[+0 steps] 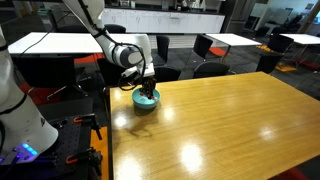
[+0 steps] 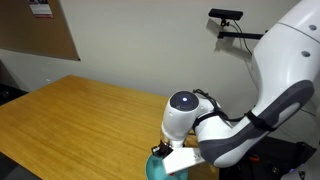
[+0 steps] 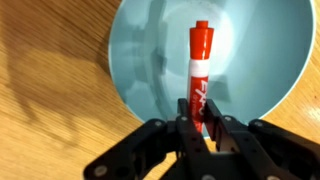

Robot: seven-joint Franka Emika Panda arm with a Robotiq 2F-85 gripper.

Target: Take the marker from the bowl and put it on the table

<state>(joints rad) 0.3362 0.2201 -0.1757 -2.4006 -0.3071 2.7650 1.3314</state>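
Gripper [image 3: 199,112] status: my jaws are drawn in to about the width of the marker [image 3: 198,65]. One finger [image 3: 184,112] sits on each side of its near end, and as far as the wrist view shows, they are touching it.

The marker is inside the bowl [image 3: 125,80], over the pale interior. Its long axis runs straight away from my fingertips, with the red cap at the far end, the whitish band in the middle and the red barrel nearest me. The grasp is therefore at one end, not at the middle, so I would expect the free end to droop or pivot on lifting.

In an exterior view my gripper [image 1: 146,88] is down in the bowl [image 1: 147,101], which stands near a corner of the table [image 1: 220,120]. Open wood lies beside the bowl on most sides.

Judgement: the next move calls for a vertical lift until the cap clears the rim, then a sideways transfer to the table.
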